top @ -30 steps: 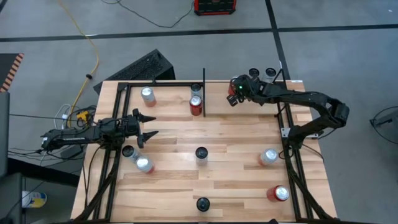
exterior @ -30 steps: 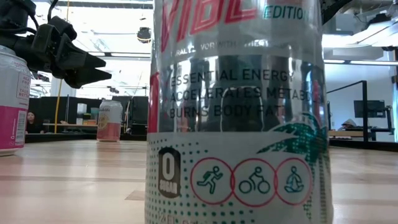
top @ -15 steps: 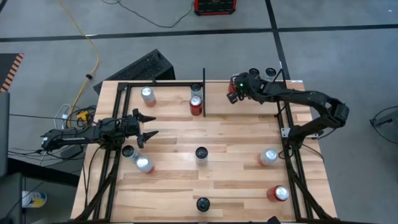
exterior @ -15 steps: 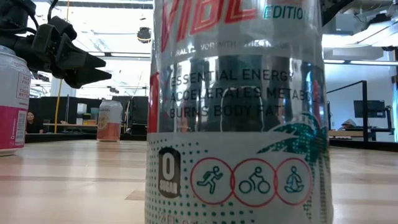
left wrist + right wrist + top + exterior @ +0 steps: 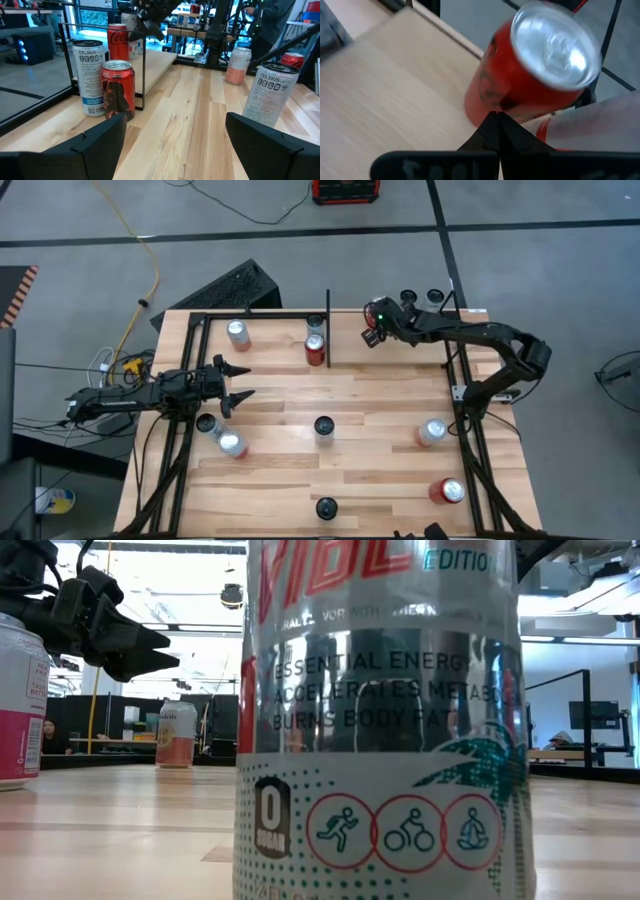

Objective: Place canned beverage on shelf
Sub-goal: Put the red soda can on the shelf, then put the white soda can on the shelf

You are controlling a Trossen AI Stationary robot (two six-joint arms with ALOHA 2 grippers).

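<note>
The table is a light plank surface with black rails and a short divider bar. My right gripper is shut at the far edge, just right of the bar. A red cola can stands upright on the shelf right past its fingertips; it also shows in the left wrist view. My left gripper is open and empty over the table's left side; it also shows in its own wrist view. Left of the bar stand a dark red can and a white can. My right gripper's shut fingertips lie in front of the lower side of the red cola can, coming at it slanting from above. I cannot tell whether they touch it. The can stands upright on the shelf.
Several more cans stand about the table: a silver one at far left, two by the left rail, one in the middle, two at the right, and one at the near edge that fills the low view.
My right gripper has shifted a little toward the table's far edge and left, staying beside the red cola can, which has kept its place.
</note>
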